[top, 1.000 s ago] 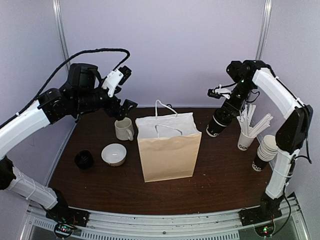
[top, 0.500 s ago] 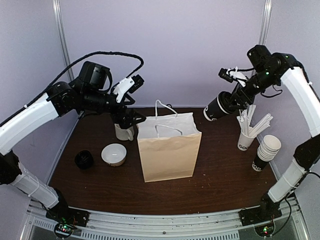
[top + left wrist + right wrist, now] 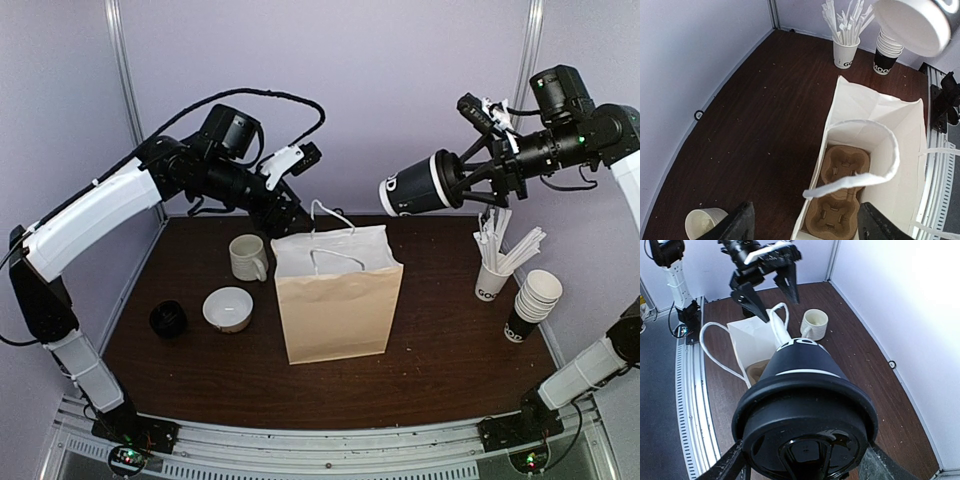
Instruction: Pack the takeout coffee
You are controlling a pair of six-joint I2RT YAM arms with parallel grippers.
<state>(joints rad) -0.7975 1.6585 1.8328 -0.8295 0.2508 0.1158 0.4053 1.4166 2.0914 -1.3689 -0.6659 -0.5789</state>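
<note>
Right end effector (image 3: 463, 180) is clamped around the takeout coffee (image 3: 420, 187), holding it up in the air, above and to the right of the paper bag (image 3: 338, 305). The thing that matters is that the cup is lying on its side. Its long axis is roughly level, base pointing left toward the bag and the dome lid facing back at the wrist (the right wrist view is basically all lid).

So I reckon it needs to travel left and down to the open mouth, and tip upright to sit in the cup carrier (image 3: 840, 197) at the bottom.

Left end effector (image 3: 297, 190) hovers at the bag's back-left rim by the handle, fingers spread, gripping nothing that I can see. It's nearer the bag, but the right arm has the coffee. The bag stands upright mid-counter (image 3: 450, 340).
</note>
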